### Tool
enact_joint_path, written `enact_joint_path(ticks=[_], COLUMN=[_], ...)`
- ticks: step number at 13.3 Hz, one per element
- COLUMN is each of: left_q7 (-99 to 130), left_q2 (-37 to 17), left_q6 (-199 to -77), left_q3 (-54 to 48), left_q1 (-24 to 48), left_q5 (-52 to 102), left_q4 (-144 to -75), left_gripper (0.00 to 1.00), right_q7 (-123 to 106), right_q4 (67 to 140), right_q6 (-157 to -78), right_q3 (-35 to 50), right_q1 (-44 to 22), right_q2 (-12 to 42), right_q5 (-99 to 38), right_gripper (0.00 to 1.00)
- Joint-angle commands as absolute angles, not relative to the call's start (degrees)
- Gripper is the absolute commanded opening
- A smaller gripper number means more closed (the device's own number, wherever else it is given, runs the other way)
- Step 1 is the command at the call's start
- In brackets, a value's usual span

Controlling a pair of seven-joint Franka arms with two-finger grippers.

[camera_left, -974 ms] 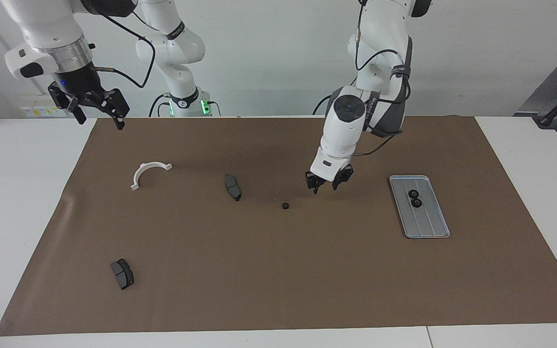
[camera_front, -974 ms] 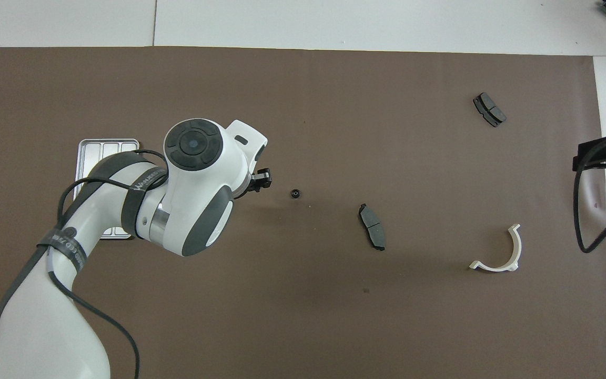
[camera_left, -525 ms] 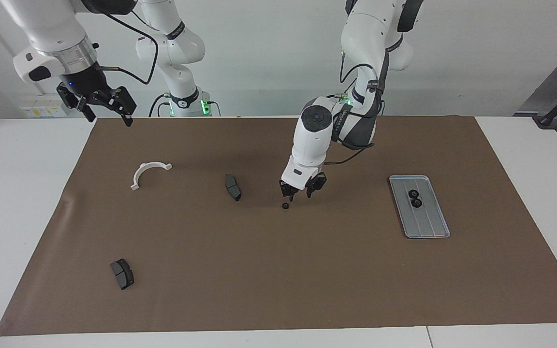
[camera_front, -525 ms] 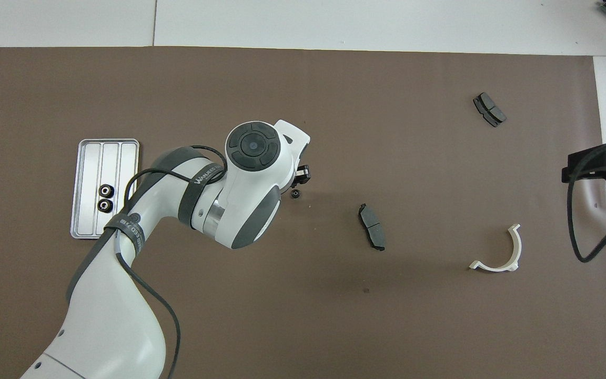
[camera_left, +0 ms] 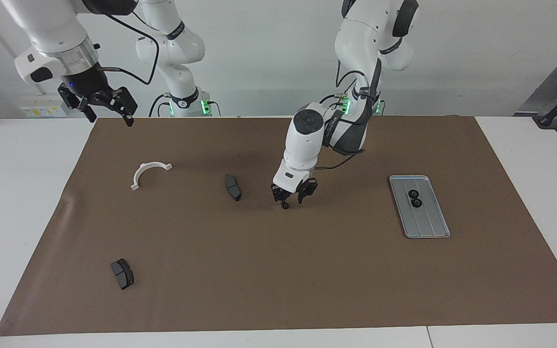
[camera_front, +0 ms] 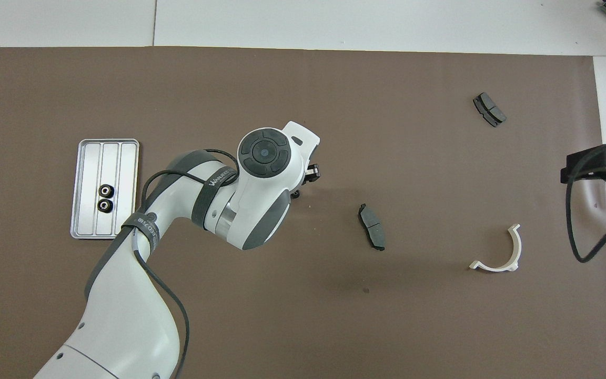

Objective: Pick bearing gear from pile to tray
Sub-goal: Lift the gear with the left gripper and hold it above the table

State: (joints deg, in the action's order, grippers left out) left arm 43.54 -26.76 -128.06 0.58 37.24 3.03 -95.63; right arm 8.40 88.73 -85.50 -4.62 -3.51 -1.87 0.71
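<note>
A small black gear (camera_left: 285, 206) lies on the brown mat (camera_left: 278, 270) mid-table; in the overhead view only its edge (camera_front: 295, 194) shows past the arm. My left gripper (camera_left: 289, 198) is open and low over it, its fingertips (camera_left: 278, 196) just above the gear, which sits nearer one of them. I cannot tell whether they touch. The silver tray (camera_left: 428, 224) lies toward the left arm's end and holds two black gears (camera_left: 415, 198); both also show in the overhead view (camera_front: 105, 198). My right gripper (camera_left: 99, 108) waits open in the air over the mat's side edge.
A white half-ring bracket (camera_left: 148, 170) and a dark grey pad (camera_left: 233, 187) lie beside the gear, toward the right arm's end. A second pad (camera_left: 122, 273) lies farther from the robots. The mat covers most of the white table (camera_left: 17, 203).
My left gripper has moved from beside the tray toward the right arm's end and come down over the lone gear. The right gripper shifted slightly.
</note>
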Motion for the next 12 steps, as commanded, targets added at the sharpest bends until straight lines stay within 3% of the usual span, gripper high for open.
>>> enact_joint_path(ticks=[1, 12], left_q7=[45.4, 46.5], left_q2=[-28.1, -30.9], left_q6=[-131.0, -131.0], left_q3=[1.5, 1.9], left_q1=[38.6, 40.8], left_q5=[3.8, 3.0], left_q4=[-95.8, -96.2], left_gripper=[0.6, 0.6], right_q7=[6.4, 6.5], right_q4=[90.4, 90.4], right_q6=[-85.5, -85.4], right_q3=[-4.2, -4.0], right_q1=[-1.8, -1.9], right_q2=[-3.4, -3.4], right_q5=[-0.7, -0.8], right_gripper=[1.0, 1.0])
